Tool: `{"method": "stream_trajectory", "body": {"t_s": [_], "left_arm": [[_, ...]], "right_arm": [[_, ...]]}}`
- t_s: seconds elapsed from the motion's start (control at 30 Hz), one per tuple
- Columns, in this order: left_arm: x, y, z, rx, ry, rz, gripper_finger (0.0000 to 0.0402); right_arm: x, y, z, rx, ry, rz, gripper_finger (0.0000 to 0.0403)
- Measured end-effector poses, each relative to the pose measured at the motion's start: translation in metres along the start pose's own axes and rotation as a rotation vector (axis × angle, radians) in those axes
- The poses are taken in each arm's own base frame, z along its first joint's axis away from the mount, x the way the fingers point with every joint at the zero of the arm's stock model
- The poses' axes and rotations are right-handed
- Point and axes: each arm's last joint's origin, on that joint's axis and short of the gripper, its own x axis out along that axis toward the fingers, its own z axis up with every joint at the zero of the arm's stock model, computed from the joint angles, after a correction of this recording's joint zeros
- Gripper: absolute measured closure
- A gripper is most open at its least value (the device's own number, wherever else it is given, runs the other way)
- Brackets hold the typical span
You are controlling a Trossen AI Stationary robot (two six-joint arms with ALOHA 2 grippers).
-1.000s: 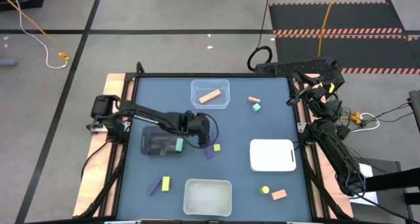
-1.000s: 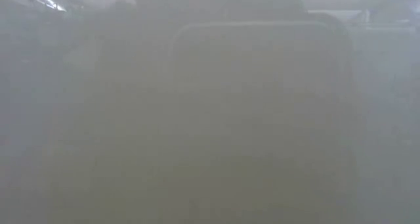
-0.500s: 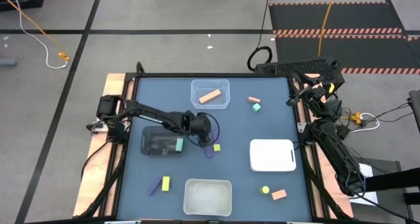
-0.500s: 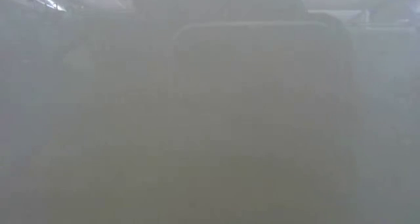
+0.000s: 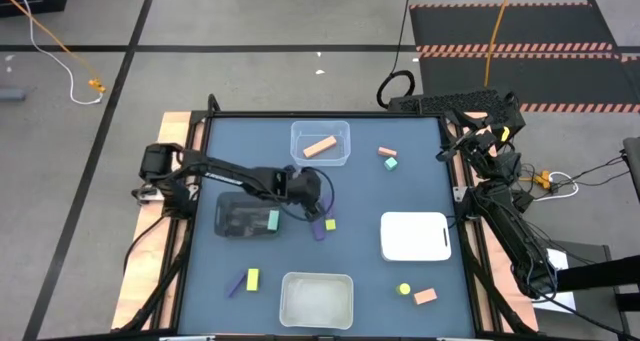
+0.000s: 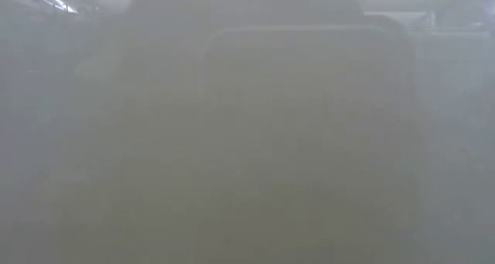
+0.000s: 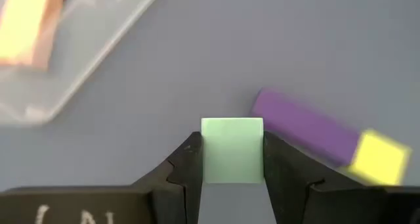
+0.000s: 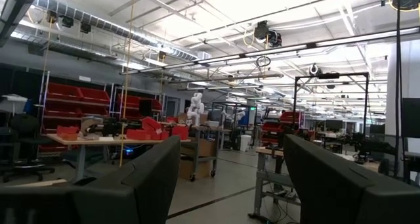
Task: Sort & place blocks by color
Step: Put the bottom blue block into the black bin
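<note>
The left gripper [image 7: 231,175], open a second ago, has closed its two dark fingers [image 7: 189,165] on a pale green cube [image 7: 231,150] at mid-table. A purple bar [image 7: 303,127] lies just beyond it. The right gripper [image 8: 231,178] waits off-table, fingers apart, holding nothing.

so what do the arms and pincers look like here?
Both arms are dark, jointed and slim with black cabling. The left pincer has two matte black angular fingers and pale lettering on its body. The right pincer has broad, flat black fingers.
</note>
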Motion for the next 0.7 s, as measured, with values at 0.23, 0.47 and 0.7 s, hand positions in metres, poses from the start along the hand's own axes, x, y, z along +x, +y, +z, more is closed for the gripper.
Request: {"method": "stream_trajectory", "body": {"t_s": [0.23, 0.47, 0.7], "left_arm": [[-0.058, -0.012, 0.031, 0.058, -0.314, -0.156, 0.0278], [-0.133, -0.029, 0.050, 0.174, -0.727, -0.239, 0.0278], [-0.176, -0.047, 0.053, 0.211, -1.009, -0.281, 0.0278]], "right_arm": [[0.000, 0.000, 0.000, 0.001, 0.001, 0.000, 0.0140], [0.000, 0.000, 0.000, 0.001, 0.002, -0.001, 0.0140], [0.000, 0.000, 0.000, 0.002, 0.004, -0.001, 0.0140]]}}
